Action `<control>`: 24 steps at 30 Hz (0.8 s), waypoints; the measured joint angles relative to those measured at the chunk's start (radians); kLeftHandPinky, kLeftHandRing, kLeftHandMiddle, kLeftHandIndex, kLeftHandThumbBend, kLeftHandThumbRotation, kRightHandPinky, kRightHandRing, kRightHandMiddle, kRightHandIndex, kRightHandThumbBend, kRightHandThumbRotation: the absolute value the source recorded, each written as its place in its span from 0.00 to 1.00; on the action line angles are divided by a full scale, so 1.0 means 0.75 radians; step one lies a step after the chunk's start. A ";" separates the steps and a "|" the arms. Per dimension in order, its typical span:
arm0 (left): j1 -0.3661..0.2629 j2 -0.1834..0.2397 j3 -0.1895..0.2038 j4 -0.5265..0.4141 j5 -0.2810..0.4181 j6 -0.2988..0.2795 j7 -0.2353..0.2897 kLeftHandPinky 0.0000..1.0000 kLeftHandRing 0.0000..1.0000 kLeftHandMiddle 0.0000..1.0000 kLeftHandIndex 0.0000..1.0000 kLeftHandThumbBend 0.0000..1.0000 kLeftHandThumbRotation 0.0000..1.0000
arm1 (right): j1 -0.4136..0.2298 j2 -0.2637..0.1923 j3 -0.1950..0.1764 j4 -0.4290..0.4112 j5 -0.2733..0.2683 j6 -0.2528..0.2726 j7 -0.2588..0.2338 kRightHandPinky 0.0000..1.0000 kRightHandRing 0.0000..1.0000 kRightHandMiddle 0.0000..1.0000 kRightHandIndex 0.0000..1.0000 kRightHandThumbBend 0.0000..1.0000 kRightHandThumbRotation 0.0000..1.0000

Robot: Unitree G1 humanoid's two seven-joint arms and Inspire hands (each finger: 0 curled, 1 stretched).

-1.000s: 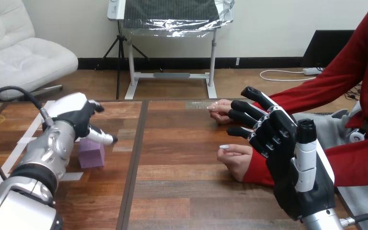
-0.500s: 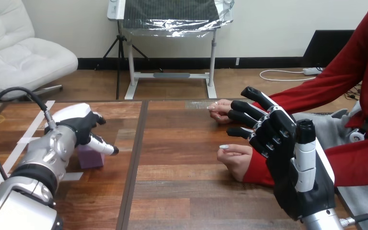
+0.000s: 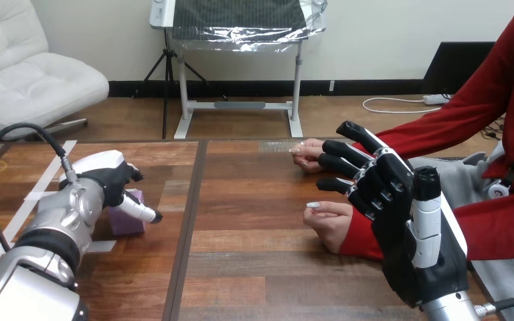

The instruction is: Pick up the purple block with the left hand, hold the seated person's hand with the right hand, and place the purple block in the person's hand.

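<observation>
Wooden table (image 3: 254, 267) | left hand (image 3: 107, 175) is covering the purple block (image 3: 126, 225), hiding part of it; grip impossible to tell | right hand (image 3: 401, 224) is hovering spread wide, overlapping the person's near hand (image 3: 326, 219) at the wrist

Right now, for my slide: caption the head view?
Left hand over the purple block; right hand open near the person's hand.

I count 1 purple block (image 3: 129, 219) on 1 wooden table (image 3: 254, 267). Of my own hands there are 2: my left hand (image 3: 109, 176) and my right hand (image 3: 401, 224). The person rests 2 hands on the table: the far hand (image 3: 306, 155) and the near hand (image 3: 328, 221).
</observation>
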 measured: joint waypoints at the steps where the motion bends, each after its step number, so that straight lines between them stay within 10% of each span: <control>1: 0.000 0.000 -0.001 0.000 0.003 0.003 0.000 0.88 0.90 0.90 0.88 0.73 0.37 | 0.000 0.000 0.000 0.000 0.000 0.000 0.000 0.71 0.81 0.80 0.86 0.82 0.96; 24: 0.000 0.000 -0.044 0.011 0.033 0.050 0.000 0.92 0.93 0.92 0.90 0.71 0.27 | 0.000 0.000 0.000 0.000 0.000 0.000 0.000 0.71 0.81 0.81 0.86 0.82 0.96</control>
